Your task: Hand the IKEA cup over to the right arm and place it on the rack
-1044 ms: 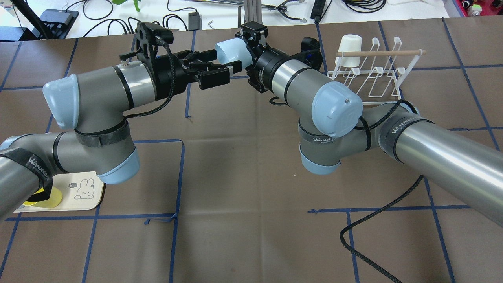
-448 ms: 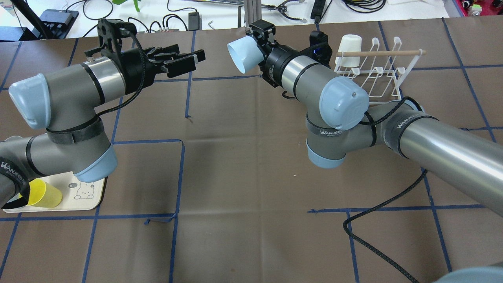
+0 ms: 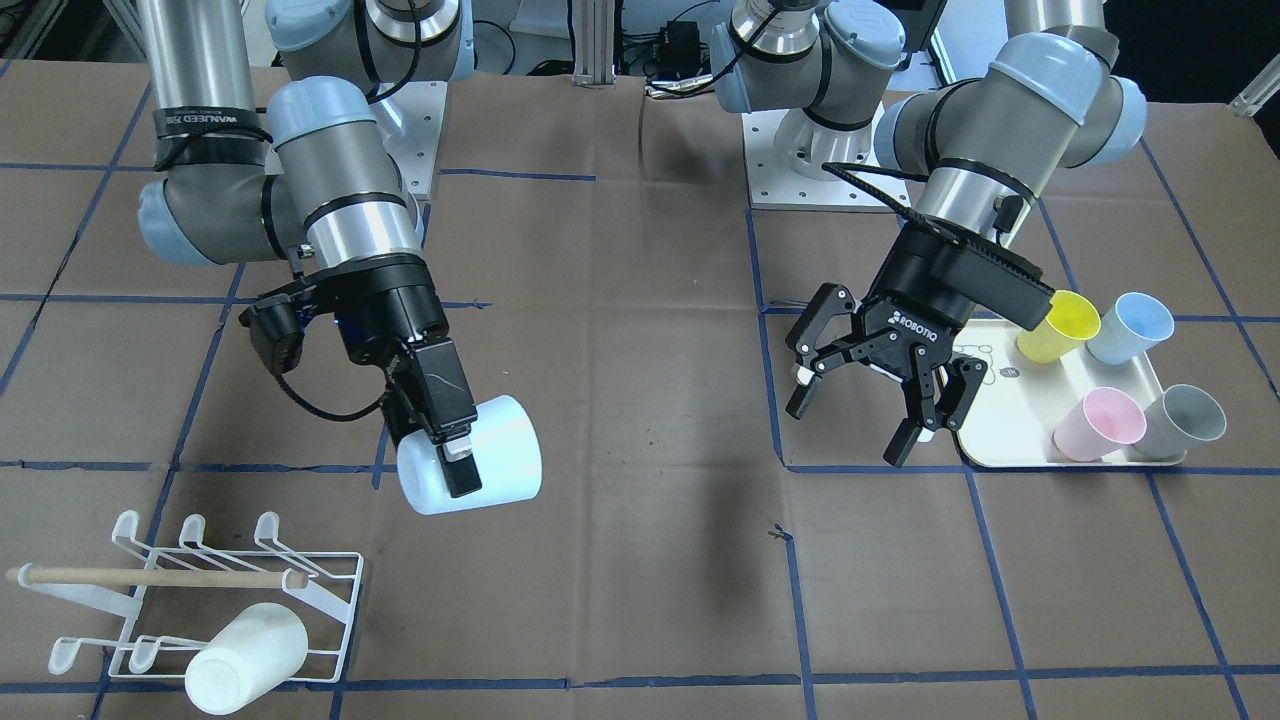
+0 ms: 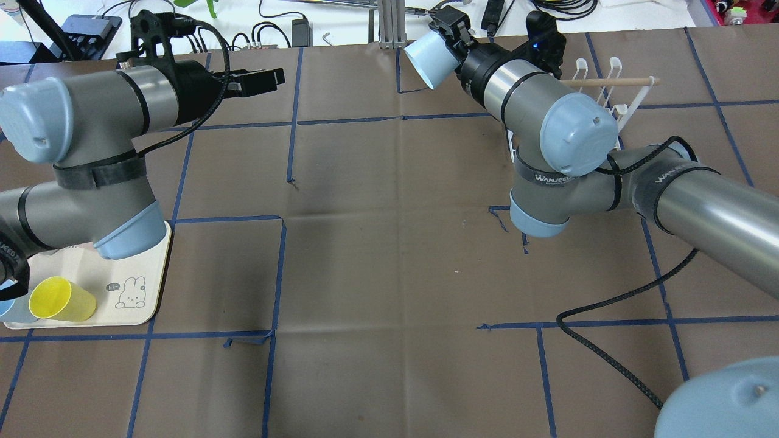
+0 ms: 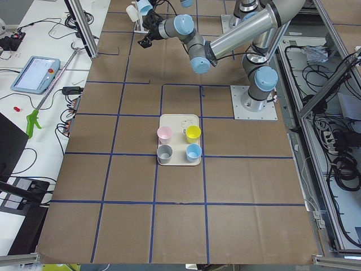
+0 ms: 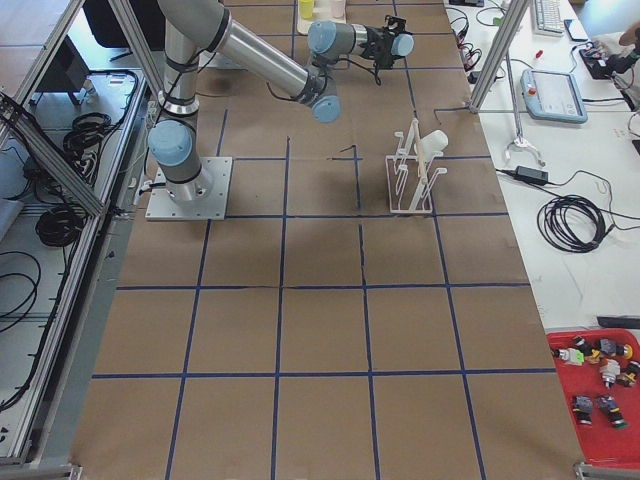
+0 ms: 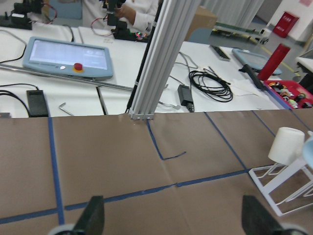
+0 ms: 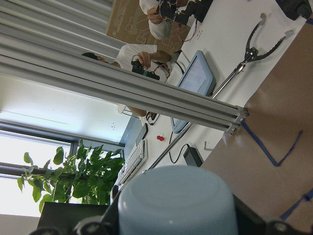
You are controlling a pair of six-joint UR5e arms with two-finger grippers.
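Observation:
My right gripper (image 3: 462, 462) is shut on the pale blue IKEA cup (image 3: 500, 455) and holds it on its side above the table. In the overhead view the right gripper (image 4: 449, 38) holds the cup (image 4: 425, 53) with its mouth to the left, just left of the rack (image 4: 614, 91). The white wire rack (image 3: 210, 590) with its wooden dowel carries one white cup (image 3: 247, 657). My left gripper (image 3: 868, 408) is open and empty, near the tray. The left wrist view shows its fingers (image 7: 92, 216) wide apart. The cup's base fills the bottom middle of the right wrist view (image 8: 176, 200).
A cream tray (image 3: 1000, 440) with a rabbit drawing holds a yellow cup (image 3: 1058, 326), a blue cup (image 3: 1130, 328), a pink cup (image 3: 1098, 424) and a grey cup (image 3: 1185, 421). A black cable (image 4: 608, 340) trails over the table on the right. An aluminium post (image 4: 389, 24) stands at the far edge.
My left arm has pulled back to the left, away from the cup, still open. My right arm has swung right and further away with the cup, up to the rack.

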